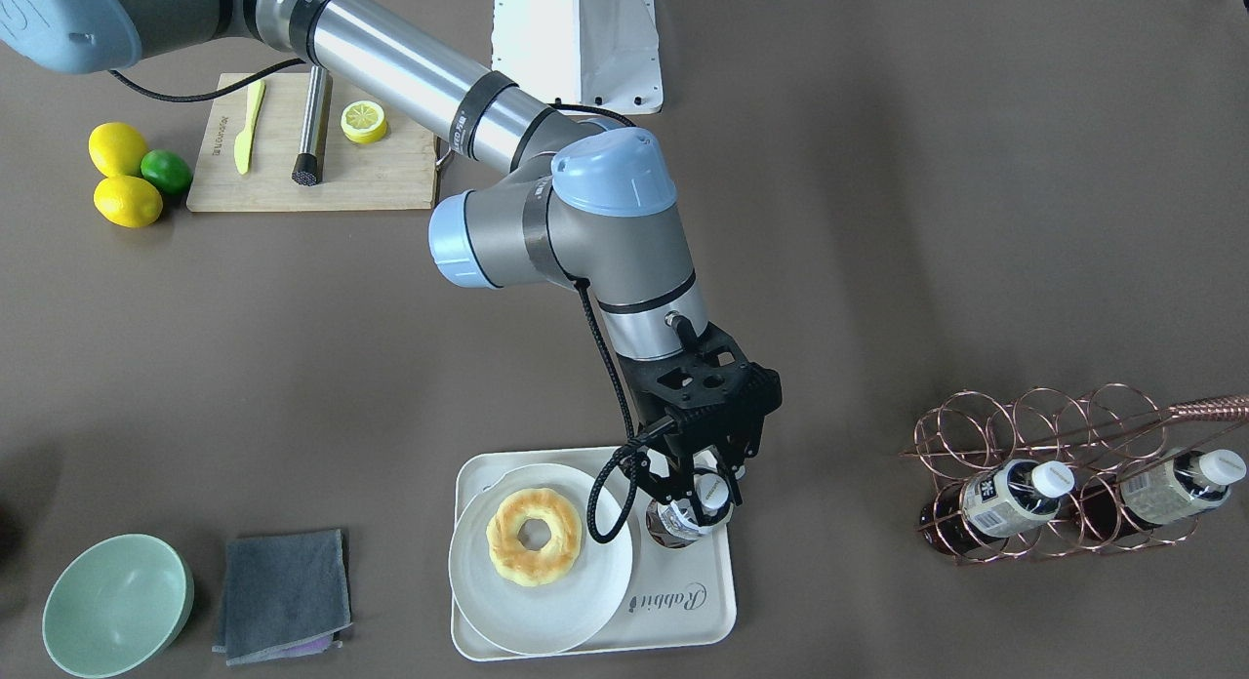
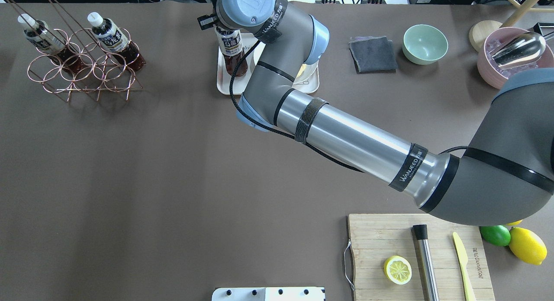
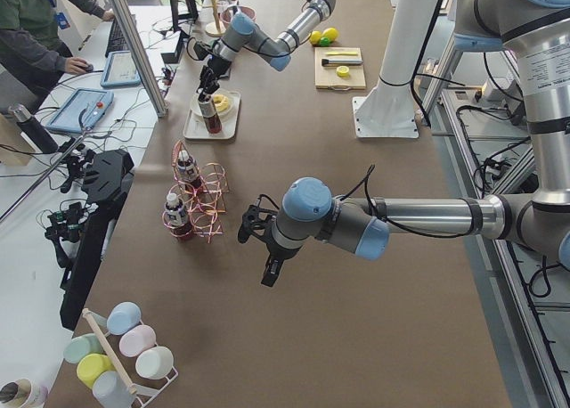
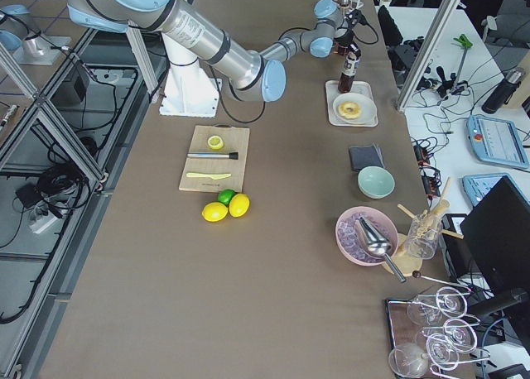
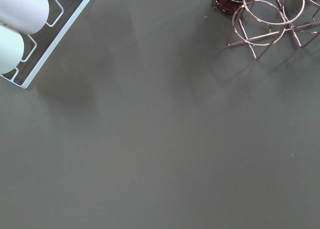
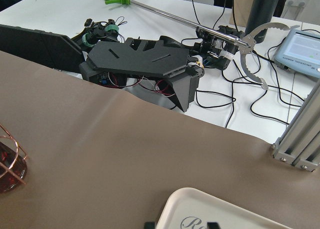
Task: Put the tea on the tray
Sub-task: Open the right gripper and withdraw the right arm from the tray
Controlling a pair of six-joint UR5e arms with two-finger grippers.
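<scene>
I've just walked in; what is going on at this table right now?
The robot's right gripper is opening around the top of a tea bottle, letting go of it as it stands upright at the free end of the cream tray, beside a plate with a ring-shaped bun. The bottle's base already rests on the tray. Two more bottles lie in the copper wire rack. The left arm hangs over bare table near that rack.
</scene>
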